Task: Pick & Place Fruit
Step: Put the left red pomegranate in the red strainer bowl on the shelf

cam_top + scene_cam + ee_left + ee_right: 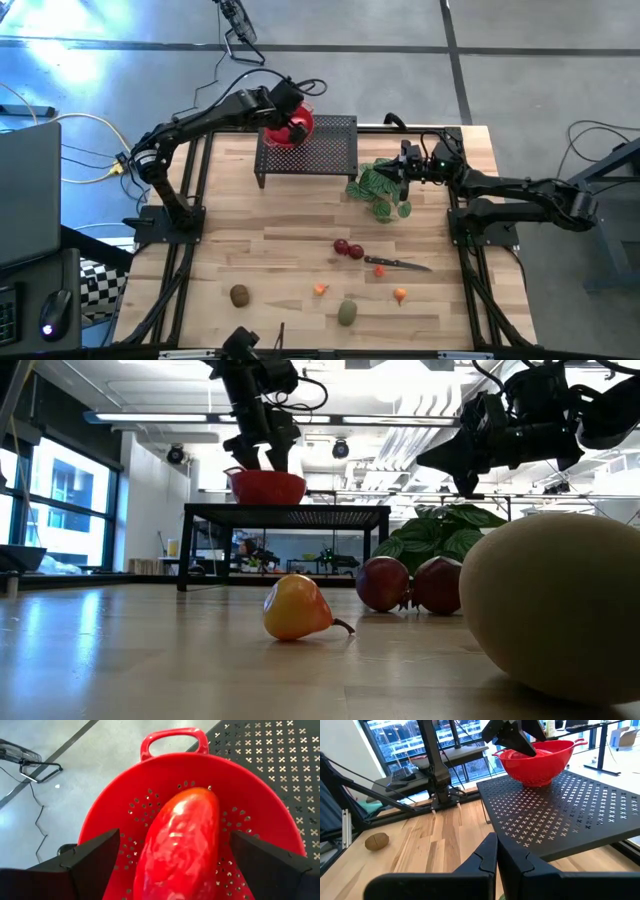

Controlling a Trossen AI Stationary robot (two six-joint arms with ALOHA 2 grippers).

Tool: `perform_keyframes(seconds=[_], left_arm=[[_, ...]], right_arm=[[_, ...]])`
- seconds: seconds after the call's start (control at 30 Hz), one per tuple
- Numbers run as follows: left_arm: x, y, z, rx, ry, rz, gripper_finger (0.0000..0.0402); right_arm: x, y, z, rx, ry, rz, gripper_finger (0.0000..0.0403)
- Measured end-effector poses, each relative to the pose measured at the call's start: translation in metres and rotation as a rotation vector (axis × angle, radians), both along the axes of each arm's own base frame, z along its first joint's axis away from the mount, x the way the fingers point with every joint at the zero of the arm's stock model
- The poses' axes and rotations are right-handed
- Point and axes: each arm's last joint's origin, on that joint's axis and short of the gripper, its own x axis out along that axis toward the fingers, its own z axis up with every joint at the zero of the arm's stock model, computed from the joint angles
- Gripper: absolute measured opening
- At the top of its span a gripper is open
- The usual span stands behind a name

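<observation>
A red oblong fruit (182,845) lies inside the red colander (115,805), which stands on a black perforated stand (320,150) at the table's far side. My left gripper (173,840) hangs over the colander, open, one finger on each side of that fruit with a gap at both. On the wooden table rest two dark-red round fruits (348,249), a brown oval one (239,295), an olive-green oval one (347,313) and two tiny orange ones (320,289) (400,295). My right gripper (496,845) is shut and empty, level, at the right by the plant.
A black-handled knife (395,264) lies right of the dark-red fruits. A green leafy plant (380,190) sits just right of the stand, beside my right gripper. Bare wood stretches between the stand and the fruits near the front edge.
</observation>
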Motion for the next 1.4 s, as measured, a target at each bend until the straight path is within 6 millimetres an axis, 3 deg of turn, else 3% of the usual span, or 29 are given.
perform_keyframes(seconds=[0.2,0.57,1.0,1.4], left_arm=[[0.001,0.001,0.009,0.030,-0.013,-0.023,0.0354],[-0.002,-0.002,0.056,0.109,-0.116,-0.035,0.0295],[0.003,-0.006,0.057,-0.020,-0.232,-0.191,0.0191],[0.006,-0.007,0.060,-0.053,-0.293,-0.243,0.0175]], right_arm=[[0.000,0.000,0.000,0.000,-0.001,0.000,0.0003],[0.000,0.000,0.000,-0.001,-0.002,0.000,0.0003],[0.000,0.000,0.000,-0.002,-0.001,-0.011,0.0003],[0.000,-0.002,0.000,-0.007,0.003,-0.082,0.0003]])
